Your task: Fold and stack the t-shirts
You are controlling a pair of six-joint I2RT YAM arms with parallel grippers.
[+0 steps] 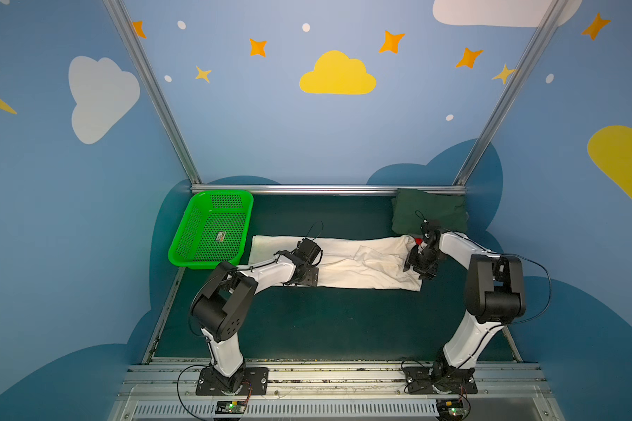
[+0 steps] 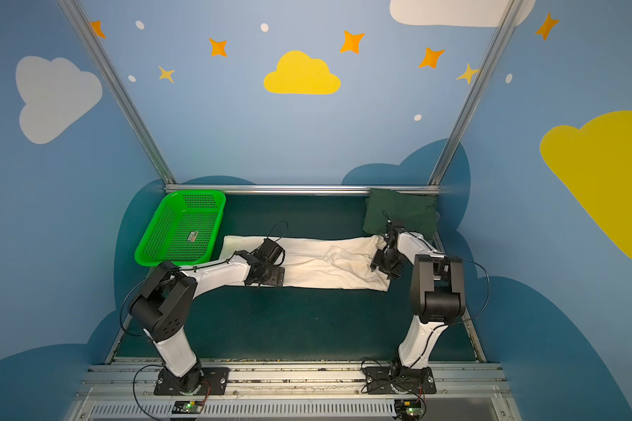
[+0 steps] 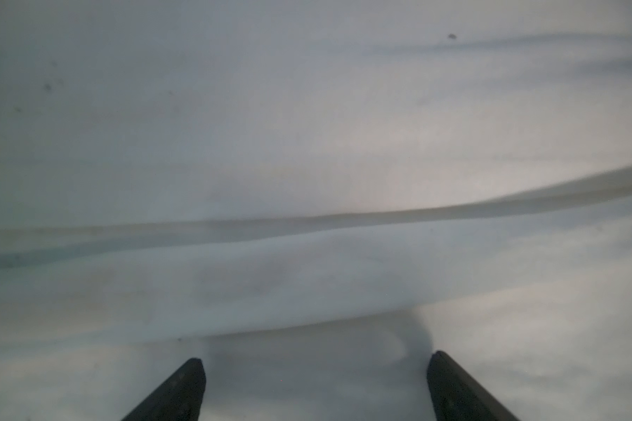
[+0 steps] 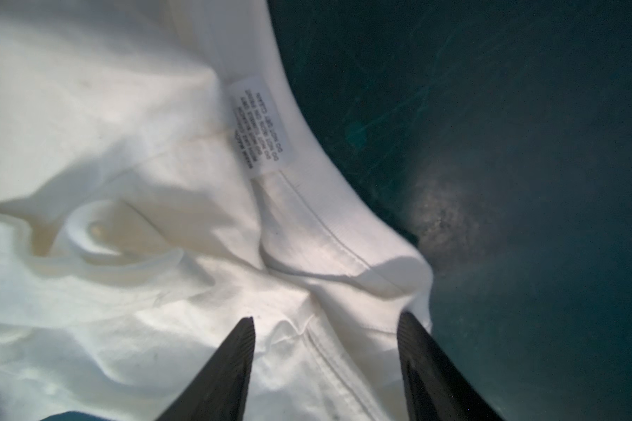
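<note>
In both top views the cream tee (image 1: 362, 262) lies on the table (image 1: 325, 320) as a long band running side to side. The left gripper (image 1: 307, 279) is over its left part and the right gripper (image 1: 421, 265) at its right end, nearer the folded dark green tee (image 1: 429, 211)

Left wrist view: jaws wide over flat cloth, holding nothing

Right wrist view: jaws partly apart, straddling a hem ridge near the care label (image 4: 260, 127), nothing pinched
</note>
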